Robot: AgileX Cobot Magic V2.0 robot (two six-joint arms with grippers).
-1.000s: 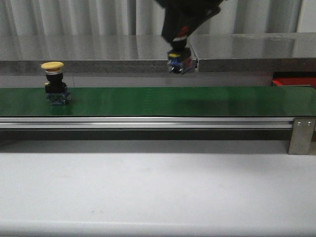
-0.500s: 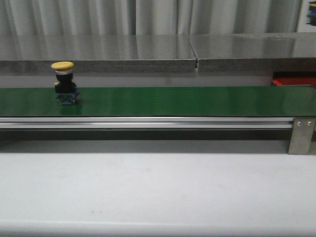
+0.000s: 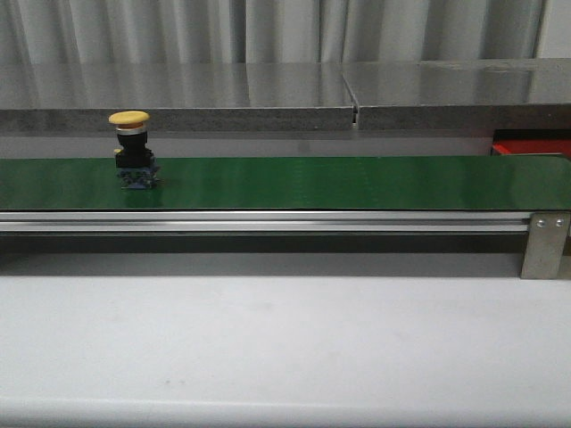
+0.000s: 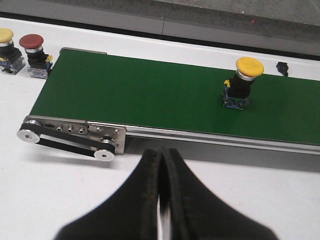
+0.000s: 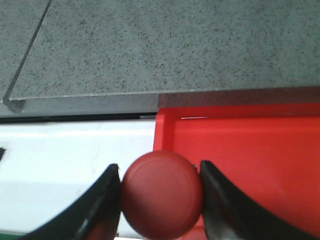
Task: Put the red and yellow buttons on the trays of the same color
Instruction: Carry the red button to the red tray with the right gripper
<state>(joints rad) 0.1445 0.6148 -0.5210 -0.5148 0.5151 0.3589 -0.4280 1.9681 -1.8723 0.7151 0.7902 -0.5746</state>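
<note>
- Front view: a yellow button (image 3: pixel 130 148) stands upright on the green conveyor belt (image 3: pixel 357 183), toward its left end; neither arm shows here.
- Left wrist view: the left gripper (image 4: pixel 161 170) is pressed together and empty, over the white table, near the belt's edge.
- Right wrist view: the right gripper (image 5: pixel 160 192) pinches a red button (image 5: pixel 162 193) over the red tray (image 5: pixel 250 150), near its edge. Judgement: move further inside the rim before releasing.

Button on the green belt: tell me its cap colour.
Yellow cap on the button, clearest in the left wrist view.
</note>
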